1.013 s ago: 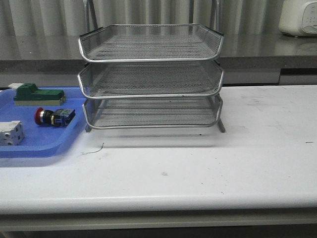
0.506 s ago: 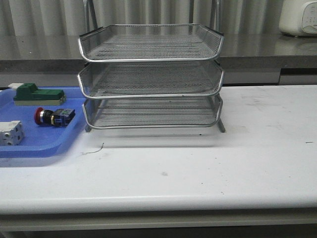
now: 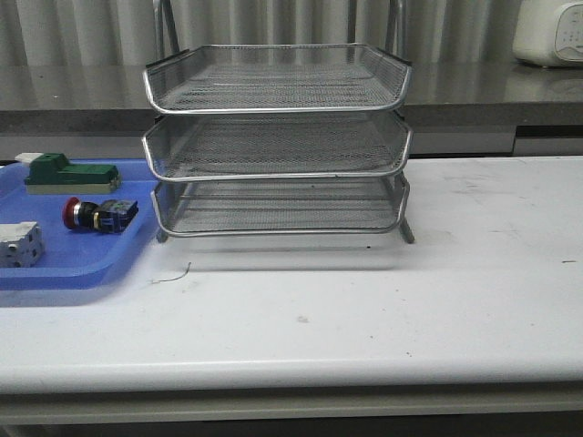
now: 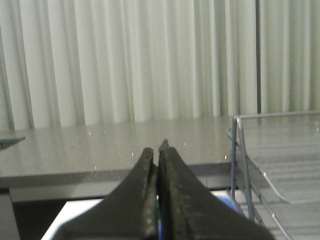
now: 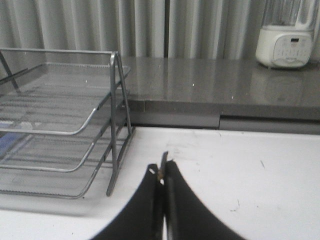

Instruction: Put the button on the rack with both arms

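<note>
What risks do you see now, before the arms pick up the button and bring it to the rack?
The button lies on its side in the blue tray, near the green block and white cube, so a grasp may roll it or bump them. The rack tiers leave low gaps; a gripper may strike a rim. Both the left gripper and the right gripper are shut.
</note>
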`<act>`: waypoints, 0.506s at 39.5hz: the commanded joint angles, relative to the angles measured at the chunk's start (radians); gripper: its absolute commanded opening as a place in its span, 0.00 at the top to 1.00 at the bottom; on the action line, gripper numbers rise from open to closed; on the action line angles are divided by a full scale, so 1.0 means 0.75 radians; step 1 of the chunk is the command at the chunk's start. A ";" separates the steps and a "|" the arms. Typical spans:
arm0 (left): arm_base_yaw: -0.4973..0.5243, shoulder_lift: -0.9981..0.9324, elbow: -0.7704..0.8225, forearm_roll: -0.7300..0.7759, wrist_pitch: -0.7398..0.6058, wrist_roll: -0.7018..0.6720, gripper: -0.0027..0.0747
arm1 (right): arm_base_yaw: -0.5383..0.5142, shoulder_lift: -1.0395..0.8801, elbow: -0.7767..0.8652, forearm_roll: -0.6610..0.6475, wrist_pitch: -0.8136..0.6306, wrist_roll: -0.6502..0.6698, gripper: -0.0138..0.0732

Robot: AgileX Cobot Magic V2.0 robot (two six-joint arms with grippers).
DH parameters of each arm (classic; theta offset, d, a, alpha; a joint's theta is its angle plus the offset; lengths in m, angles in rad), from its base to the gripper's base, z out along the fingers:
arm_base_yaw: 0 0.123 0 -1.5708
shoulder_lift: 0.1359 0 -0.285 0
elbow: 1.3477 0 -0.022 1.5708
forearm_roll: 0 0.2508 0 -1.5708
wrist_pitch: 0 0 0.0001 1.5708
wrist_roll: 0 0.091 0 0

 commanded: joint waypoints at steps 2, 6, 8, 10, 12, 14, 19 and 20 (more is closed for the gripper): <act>0.001 0.214 -0.143 0.039 0.048 -0.012 0.99 | -0.006 0.194 -0.124 0.002 -0.028 -0.006 0.97; 0.001 0.336 -0.177 0.039 0.035 -0.012 0.99 | -0.006 0.305 -0.145 0.020 -0.035 -0.006 0.97; 0.001 0.359 -0.178 0.039 0.030 -0.012 0.99 | -0.006 0.335 -0.145 0.027 -0.036 -0.006 0.97; 0.001 0.364 -0.178 0.039 0.030 -0.012 0.99 | -0.006 0.346 -0.145 0.034 -0.025 -0.006 0.97; 0.001 0.364 -0.178 0.039 0.035 -0.012 0.98 | -0.006 0.346 -0.144 0.038 -0.018 -0.006 0.95; 0.001 0.364 -0.178 0.039 0.039 -0.012 0.92 | -0.006 0.346 -0.144 0.040 -0.015 -0.006 0.89; 0.001 0.364 -0.178 0.039 0.055 -0.012 0.54 | -0.006 0.346 -0.144 0.040 -0.003 -0.006 0.55; 0.001 0.364 -0.178 0.039 0.057 -0.012 0.46 | -0.006 0.346 -0.144 0.040 0.000 -0.006 0.47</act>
